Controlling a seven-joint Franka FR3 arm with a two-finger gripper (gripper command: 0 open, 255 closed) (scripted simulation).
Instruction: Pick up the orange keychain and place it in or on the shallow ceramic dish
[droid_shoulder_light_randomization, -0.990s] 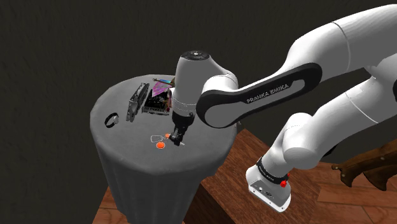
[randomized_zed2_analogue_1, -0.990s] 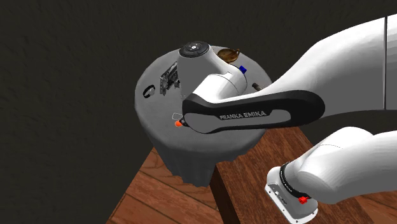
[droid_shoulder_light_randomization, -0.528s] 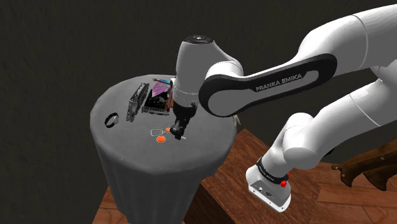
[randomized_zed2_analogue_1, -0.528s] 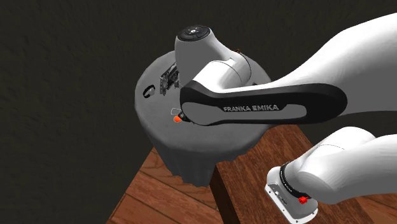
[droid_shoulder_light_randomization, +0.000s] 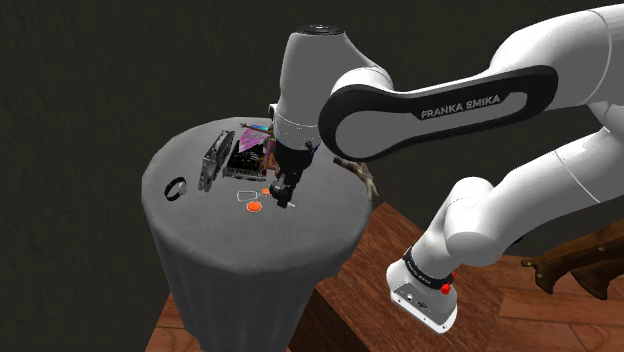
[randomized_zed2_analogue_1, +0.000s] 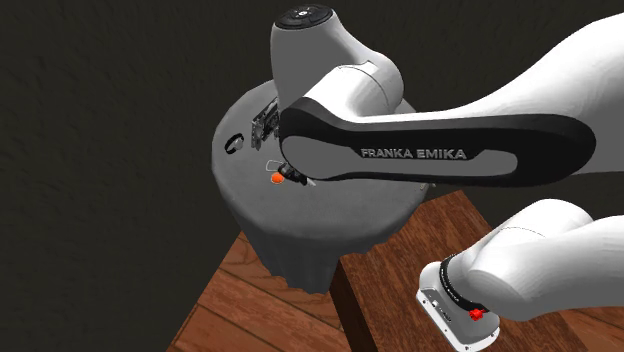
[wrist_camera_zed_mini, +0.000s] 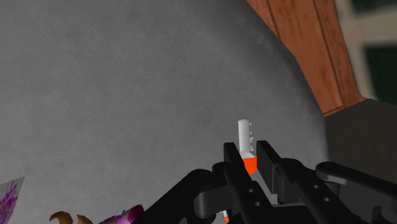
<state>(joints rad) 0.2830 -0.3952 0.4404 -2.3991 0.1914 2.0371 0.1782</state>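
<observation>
My black gripper (droid_shoulder_light_randomization: 286, 192) is shut on the orange keychain (droid_shoulder_light_randomization: 255, 205), a little above the round grey table (droid_shoulder_light_randomization: 215, 245). In the wrist view the fingers (wrist_camera_zed_mini: 230, 154) clasp an orange piece, and a white key-like part of the keychain (wrist_camera_zed_mini: 245, 133) sticks out past the gripper (wrist_camera_zed_mini: 249, 153). An orange disc and a thin ring trail from the grip toward the shoulder view's left. In the second exterior view the keychain (randomized_zed2_analogue_1: 276, 177) shows just beside the arm's dark link. A brown curved thing (droid_shoulder_light_randomization: 358, 173) peeks from behind the arm; I cannot tell whether it is the dish.
A black ring (droid_shoulder_light_randomization: 176, 188) lies near the table's left edge. A dark slatted object (droid_shoulder_light_randomization: 215, 160) and a purple-patterned thing (droid_shoulder_light_randomization: 250, 150) stand at the back, close to the gripper. Wooden floor (droid_shoulder_light_randomization: 350, 280) lies beside the table.
The gripper has risen and drifted toward the back of the table, carrying the keychain with it. The orange disc has shifted the same way.
</observation>
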